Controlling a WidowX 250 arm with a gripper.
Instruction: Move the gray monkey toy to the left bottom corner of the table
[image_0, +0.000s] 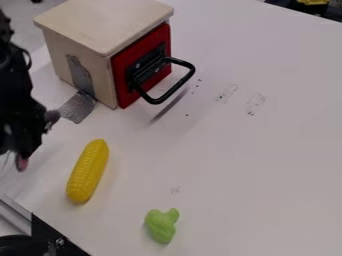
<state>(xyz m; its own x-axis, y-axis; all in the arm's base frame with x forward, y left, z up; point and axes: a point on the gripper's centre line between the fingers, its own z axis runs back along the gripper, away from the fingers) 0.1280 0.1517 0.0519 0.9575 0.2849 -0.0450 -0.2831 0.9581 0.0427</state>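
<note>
Hand (27, 137) at left edge — its opening and grip I can't tell — with gray nub (51, 117), pink patch (22, 162) showing.

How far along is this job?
Done: nothing I can confirm. In hand: unclear; the gripper is at the left edge, a pinkish bit by its lower side, perhaps the monkey's, perhaps not. Left: probably the placing, at the table's bottom-left corner, below the corn.

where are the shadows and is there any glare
camera view: a dark streak of shadow on the table by the black handle, fainter shading beside the corn, no harsh glare on the tabletop, the arm near black at the left edge
</note>
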